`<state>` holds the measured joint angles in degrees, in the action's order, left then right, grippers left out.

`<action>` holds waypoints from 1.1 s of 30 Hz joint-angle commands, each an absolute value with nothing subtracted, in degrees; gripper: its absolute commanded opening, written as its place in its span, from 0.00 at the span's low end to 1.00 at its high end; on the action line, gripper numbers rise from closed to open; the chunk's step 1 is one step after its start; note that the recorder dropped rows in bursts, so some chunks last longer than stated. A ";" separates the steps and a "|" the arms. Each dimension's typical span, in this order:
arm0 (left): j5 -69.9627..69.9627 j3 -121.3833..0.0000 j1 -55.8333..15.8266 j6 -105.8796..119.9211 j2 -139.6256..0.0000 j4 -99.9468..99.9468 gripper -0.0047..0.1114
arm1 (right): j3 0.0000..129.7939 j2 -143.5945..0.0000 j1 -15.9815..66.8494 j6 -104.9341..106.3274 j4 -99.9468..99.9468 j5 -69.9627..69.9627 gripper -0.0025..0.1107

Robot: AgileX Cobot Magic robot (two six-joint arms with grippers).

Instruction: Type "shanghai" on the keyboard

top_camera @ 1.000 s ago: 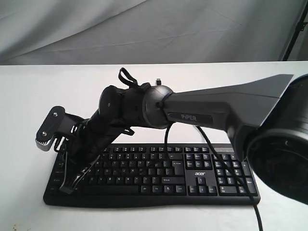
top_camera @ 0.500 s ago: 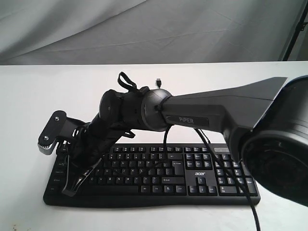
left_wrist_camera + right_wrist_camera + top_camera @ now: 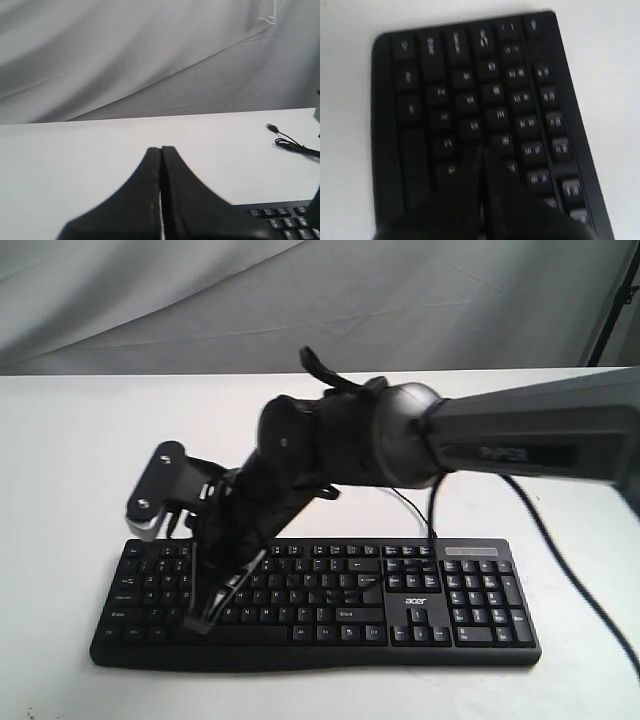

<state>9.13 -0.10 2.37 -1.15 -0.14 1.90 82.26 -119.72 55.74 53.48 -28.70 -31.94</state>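
One keyboard [image 3: 420, 605] lies flat on the white bench [image 3: 60, 460], long side facing the exterior camera. Right gripper [image 3: 203, 618] reaches across from the right and tilts down over the keyboard's left letter block. Its fingers are pressed together, tip at the lower rows (contact not resolvable, wrist picture blurred). Left gripper [image 3: 161, 152], fingers likewise together, is over the bench near a keyboard corner. Thin black cable [image 3: 295, 146] lies loose on the bench beyond.
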 commanded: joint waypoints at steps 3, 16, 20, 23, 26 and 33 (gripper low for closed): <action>8.79 0.00 2.00 -1.31 0.00 1.90 0.04 | 67.25 -112.86 53.94 55.19 -34.38 -20.95 0.02; 8.79 0.00 2.00 -1.31 0.00 1.90 0.04 | 66.14 -113.53 54.19 59.94 -39.21 -20.18 0.02; 8.79 0.00 2.00 -1.31 0.00 1.90 0.04 | 66.14 -113.95 54.53 60.61 -39.58 -20.28 0.02; 8.79 0.00 2.00 -1.31 0.00 1.90 0.04 | 66.14 -114.89 54.77 61.91 -41.04 -20.01 0.02; 8.79 0.00 2.00 -1.31 0.00 1.90 0.04 | 66.14 -115.79 54.77 62.81 -42.18 -19.85 0.02; 8.79 0.00 2.00 -1.31 0.00 1.90 0.04 | 66.14 -115.79 54.77 62.81 -42.18 -20.09 0.02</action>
